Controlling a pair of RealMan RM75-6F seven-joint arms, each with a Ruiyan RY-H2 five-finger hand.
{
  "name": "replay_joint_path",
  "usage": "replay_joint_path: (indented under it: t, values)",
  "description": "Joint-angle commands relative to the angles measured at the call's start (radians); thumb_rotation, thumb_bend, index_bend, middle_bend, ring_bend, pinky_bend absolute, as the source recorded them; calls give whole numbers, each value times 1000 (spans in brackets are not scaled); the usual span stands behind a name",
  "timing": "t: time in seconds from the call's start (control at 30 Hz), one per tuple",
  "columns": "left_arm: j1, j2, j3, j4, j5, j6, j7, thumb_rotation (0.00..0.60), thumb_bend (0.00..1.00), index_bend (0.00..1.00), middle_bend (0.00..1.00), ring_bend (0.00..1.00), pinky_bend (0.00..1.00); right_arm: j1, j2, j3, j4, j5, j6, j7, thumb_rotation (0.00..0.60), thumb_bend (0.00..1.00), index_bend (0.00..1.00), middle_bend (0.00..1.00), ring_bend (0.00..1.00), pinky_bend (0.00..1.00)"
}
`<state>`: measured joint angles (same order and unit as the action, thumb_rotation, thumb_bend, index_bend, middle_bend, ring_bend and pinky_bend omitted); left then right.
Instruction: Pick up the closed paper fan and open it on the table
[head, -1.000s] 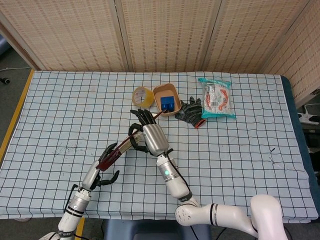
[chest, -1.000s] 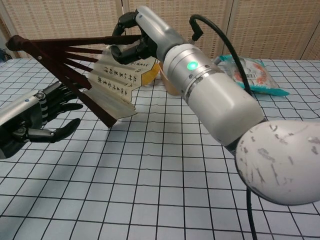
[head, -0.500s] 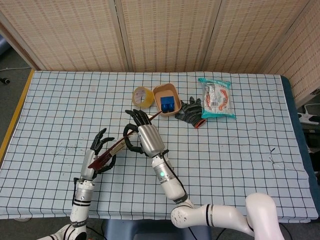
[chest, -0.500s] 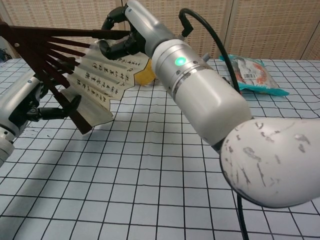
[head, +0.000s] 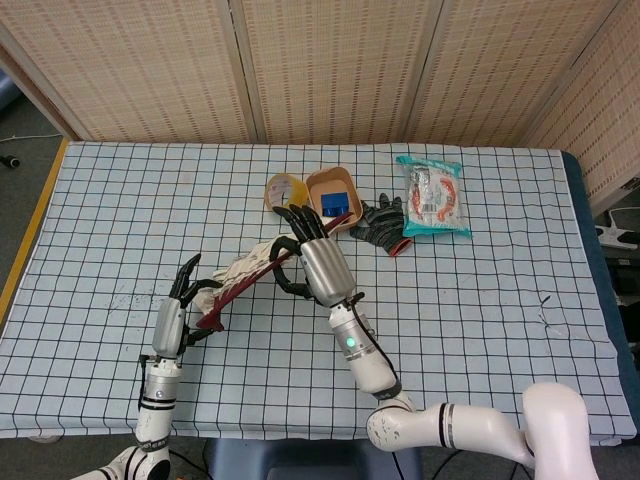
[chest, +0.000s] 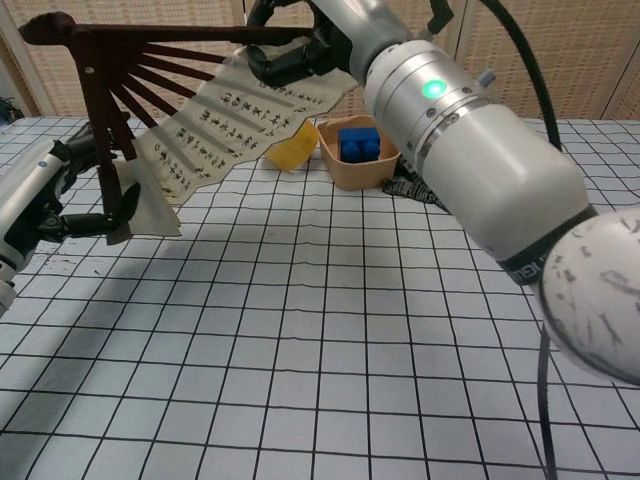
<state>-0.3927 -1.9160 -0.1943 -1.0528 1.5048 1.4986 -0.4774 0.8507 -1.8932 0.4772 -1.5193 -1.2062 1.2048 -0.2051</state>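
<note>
I have the checkered table (head: 480, 300) in front of me, and over its left-centre part both arms hold the paper fan (chest: 215, 105) in the air, roughly a quarter spread by my reading of the chest view: dark ribs radiate from the pivot at upper left and the calligraphy leaf is unfolded between the two outer guards. My right hand (head: 318, 262) grasps the upper guard stick, fingers curled round it, out near the far end of the leaf. My left hand (chest: 70, 195) grasps the lower guard well below the pivot, which hangs nearly upright. So picking up is done and opening is underway; I judge what is left is drawing the guards further apart until the leaf is fully fanned, then setting it down on the cloth, since it sits clear above the table now. Behind the fan, well apart from it, sit a snack packet (head: 431, 196), a black glove (head: 378, 222), a tan tub holding a blue block (head: 334, 206) and a yellow tape roll (head: 284, 190), none in my way.
</note>
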Motion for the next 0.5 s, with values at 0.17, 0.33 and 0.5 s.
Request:
replay_joint_path:
  t: [0.17, 0.33, 0.5]
  values:
    - [-7, 4, -6, 20, -9, -5, -1, 600, 487, 357, 0, 0, 110, -51, 91, -41, -58, -38, 27, 2, 600, 638, 626, 82, 0, 0]
    - [-6, 7, -7, 34, -16, -6, -9, 600, 485, 355, 4, 0, 110, -83, 145, -70, -87, -63, 44, 7, 600, 638, 625, 82, 0, 0]
    - [-7, 10, -13, 57, -17, 6, -19, 600, 483, 352, 8, 0, 109, -114, 194, -100, -116, -101, 74, 0, 600, 638, 621, 82, 0, 0]
